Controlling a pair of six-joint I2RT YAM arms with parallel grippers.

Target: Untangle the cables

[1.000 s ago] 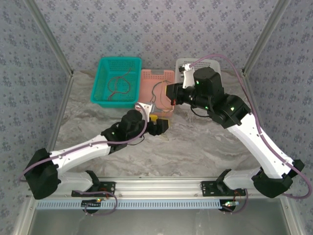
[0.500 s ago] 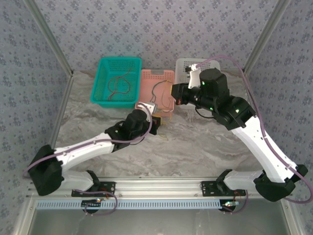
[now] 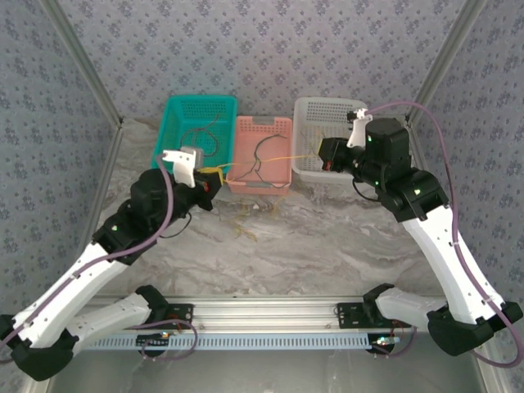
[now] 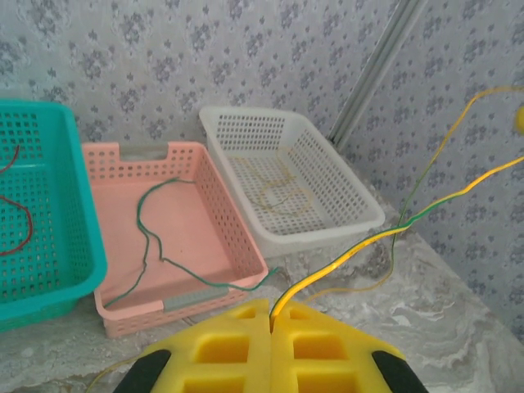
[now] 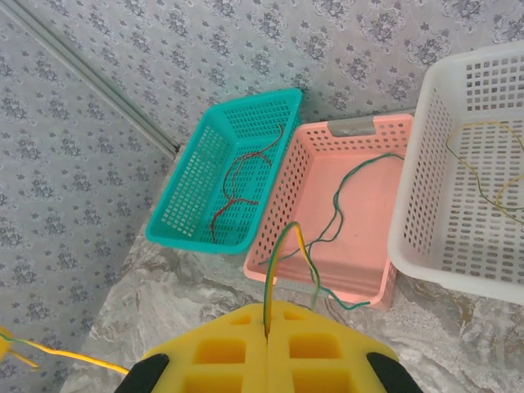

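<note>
A yellow-and-green cable [image 3: 264, 161] is stretched over the pink basket [image 3: 278, 125] between both grippers. My left gripper [image 3: 214, 182] is shut on one end, in front of the teal basket [image 3: 173, 131]. The left wrist view shows its yellow fingers [image 4: 237, 344] pinching the cable [image 4: 385, 237], which runs up to the right. My right gripper [image 3: 323, 155] is shut on the other end, by the white basket [image 3: 327, 105]; that cable [image 5: 282, 246] arches out of its closed fingers [image 5: 311, 348]. A green cable [image 5: 344, 196] lies in the pink basket, with one end hanging over its front rim.
Red and dark cables [image 5: 233, 176] lie in the teal basket [image 5: 184, 192], and a thin yellow cable [image 5: 483, 180] in the white basket [image 5: 409, 213]. Loose thin wires [image 3: 250, 219] rest on the marble table in front of the pink basket. Patterned walls close off the back and sides.
The left gripper shut on the cable and swung left toward the teal basket. The right gripper drew back to the right, to the white basket. The cable now spans between them.
</note>
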